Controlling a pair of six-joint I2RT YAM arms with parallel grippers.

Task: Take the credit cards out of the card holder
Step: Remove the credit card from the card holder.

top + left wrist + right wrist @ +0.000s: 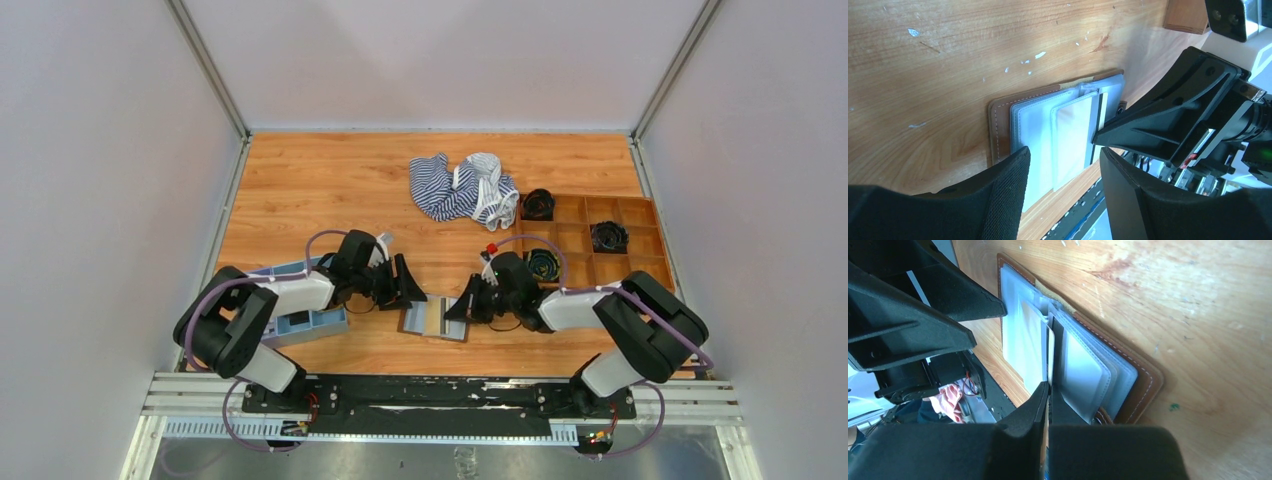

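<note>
card holder (pixel 434 320) flat just ahead of the half-open left gripper (pixel 1064 157), right gripper (pixel 1049 390) closed (tips at its centre fold)

Tabletop (pixel 923 60) glossy wood-grain with white scuffs; card holder (pixel 998 130) matt brown leather-like, pale stitching, shiny clear plastic pockets; left end effector (pixel 1063 155) matt grainy black plastic; striped cloth (pixel 460 187) soft crumpled fabric.

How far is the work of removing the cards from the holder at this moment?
Done: the card holder lies open on the table. In hand: the right claw is shut at its middle fold, and the left claw is open over the clear pockets. Left: no card is seen outside the holder, so all the pulling out remains.
</note>
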